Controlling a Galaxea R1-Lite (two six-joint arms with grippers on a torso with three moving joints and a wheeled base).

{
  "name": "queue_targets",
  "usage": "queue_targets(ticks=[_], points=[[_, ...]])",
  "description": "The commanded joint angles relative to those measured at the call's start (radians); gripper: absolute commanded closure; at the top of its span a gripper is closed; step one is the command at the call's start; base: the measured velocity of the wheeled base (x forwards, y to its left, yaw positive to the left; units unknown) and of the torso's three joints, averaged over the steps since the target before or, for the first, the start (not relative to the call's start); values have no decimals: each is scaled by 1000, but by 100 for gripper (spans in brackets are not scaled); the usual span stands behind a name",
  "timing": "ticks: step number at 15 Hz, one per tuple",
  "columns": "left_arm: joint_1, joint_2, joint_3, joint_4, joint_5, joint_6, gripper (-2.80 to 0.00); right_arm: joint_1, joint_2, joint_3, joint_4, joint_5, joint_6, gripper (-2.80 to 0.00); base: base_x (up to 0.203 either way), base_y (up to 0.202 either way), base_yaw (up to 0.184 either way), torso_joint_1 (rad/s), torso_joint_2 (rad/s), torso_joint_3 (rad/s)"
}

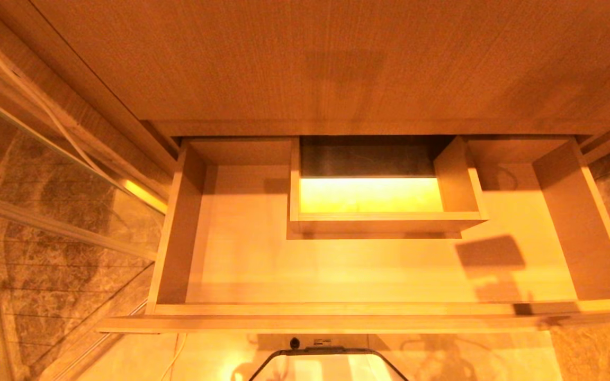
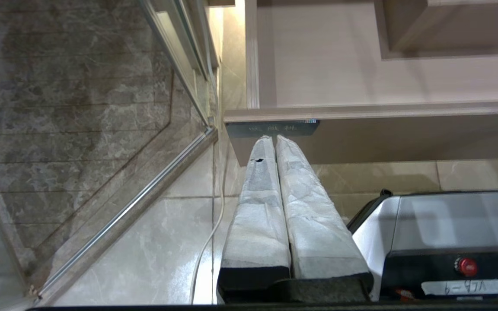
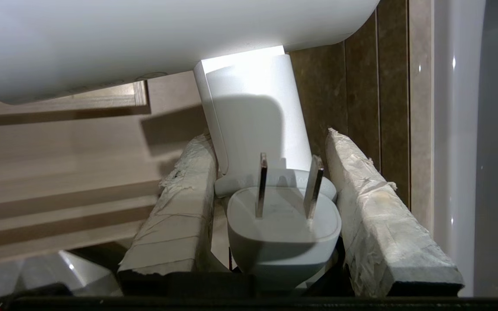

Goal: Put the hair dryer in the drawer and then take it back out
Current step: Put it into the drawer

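The drawer [image 1: 337, 309] stands pulled out under the wooden counter, wide and shallow, with a boxed cut-out [image 1: 384, 218] at its back middle and nothing lying inside. The white hair dryer [image 3: 253, 108] shows only in the right wrist view. My right gripper [image 3: 266, 138] is shut on its handle, and its white two-pin plug [image 3: 283, 224] sits between the fingers near the palm. Light wood of the drawer [image 3: 59, 151] lies beyond the dryer. My left gripper [image 2: 274, 138] hangs parked and shut, just before the dark label [image 2: 270, 128] on the drawer front. Neither arm shows in the head view.
A glass door with a metal rail [image 2: 123, 211] stands to the left over marble tiles. A white cable [image 2: 205, 242] runs along the floor. My own base [image 2: 448, 224] sits right below the drawer front. A white fixture [image 3: 456, 129] stands close beside the right gripper.
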State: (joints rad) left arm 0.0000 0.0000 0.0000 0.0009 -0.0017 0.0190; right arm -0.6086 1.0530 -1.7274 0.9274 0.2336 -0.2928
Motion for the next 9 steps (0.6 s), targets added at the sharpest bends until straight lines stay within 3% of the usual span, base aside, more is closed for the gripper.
queue_targets(ticks=[1,5,9], points=[[0,0,2,-2,0,1,0,0,-1,9,-4,0,-2,0,0,0,0,-32,354,354],[0,0,2,-2,0,0,0,-2,-1,31,-30,-4,-2,0,0,0,0,69,239,298],[0,0,2,-2,0,1,0,-6,-1,32,-32,-4,-2,0,0,0,0,91,72,132]])
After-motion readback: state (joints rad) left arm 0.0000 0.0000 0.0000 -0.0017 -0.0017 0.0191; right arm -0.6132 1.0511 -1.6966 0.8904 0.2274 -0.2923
